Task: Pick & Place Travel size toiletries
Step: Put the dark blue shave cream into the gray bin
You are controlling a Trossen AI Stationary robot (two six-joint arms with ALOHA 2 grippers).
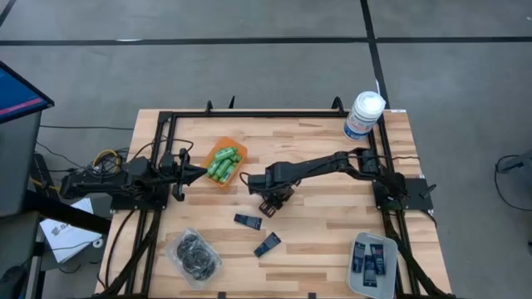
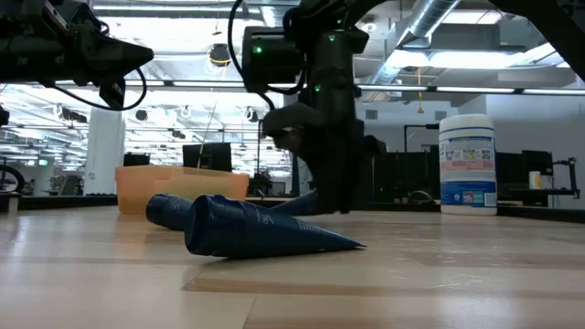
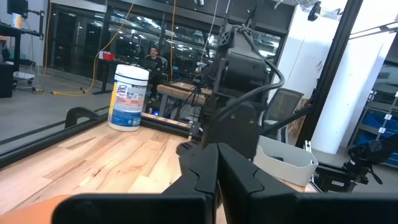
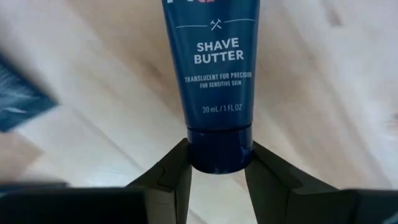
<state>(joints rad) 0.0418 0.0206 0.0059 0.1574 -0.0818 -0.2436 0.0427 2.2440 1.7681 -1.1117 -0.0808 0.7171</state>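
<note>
Right gripper [image 4: 217, 163] around navy tube [image 4: 213, 74], mid-table.

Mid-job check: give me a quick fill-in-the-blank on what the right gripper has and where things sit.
1. The right gripper is shut on a navy ____ by its cap.
2. Its label reads "SHAVE ____".
3. The green bottles lie in an ____ tray.
4. The white canister stands at the table's far ____ corner in the high view.

Missing words: tube; BUTTER; orange; right
</note>
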